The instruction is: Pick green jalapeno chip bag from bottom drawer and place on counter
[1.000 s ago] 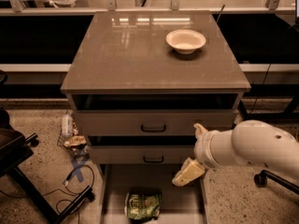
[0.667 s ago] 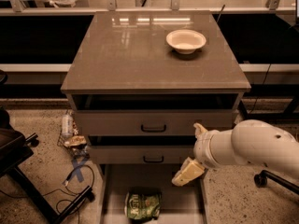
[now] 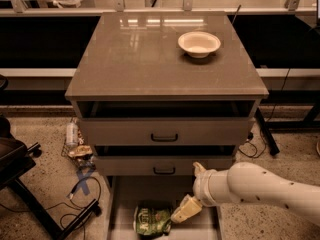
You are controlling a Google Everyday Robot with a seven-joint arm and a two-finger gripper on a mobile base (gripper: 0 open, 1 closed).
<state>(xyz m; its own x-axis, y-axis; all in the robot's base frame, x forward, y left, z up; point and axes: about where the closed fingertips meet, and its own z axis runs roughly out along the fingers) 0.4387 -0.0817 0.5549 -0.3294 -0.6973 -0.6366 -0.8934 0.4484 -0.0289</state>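
Note:
The green jalapeno chip bag [image 3: 151, 220] lies crinkled in the pulled-out bottom drawer [image 3: 125, 194], near its front middle. My gripper [image 3: 192, 189] hangs over the drawer, just right of the bag, on a white arm coming in from the right. Its fingers are spread apart and hold nothing. The lower fingertip [image 3: 184, 210] is at the bag's right edge; I cannot tell whether it touches. The glossy grey-brown counter [image 3: 150, 59] tops the cabinet above.
A white bowl [image 3: 199, 43] sits on the counter at the back right. The two upper drawers [image 3: 165, 132] with black handles stand slightly pulled out. Bottles, wrappers and cables lie on the floor at the left [image 3: 77, 149], beside a black stand [image 3: 20, 184].
My gripper has moved down and to the left, closer to the chip bag. The bag and the bowl have not moved.

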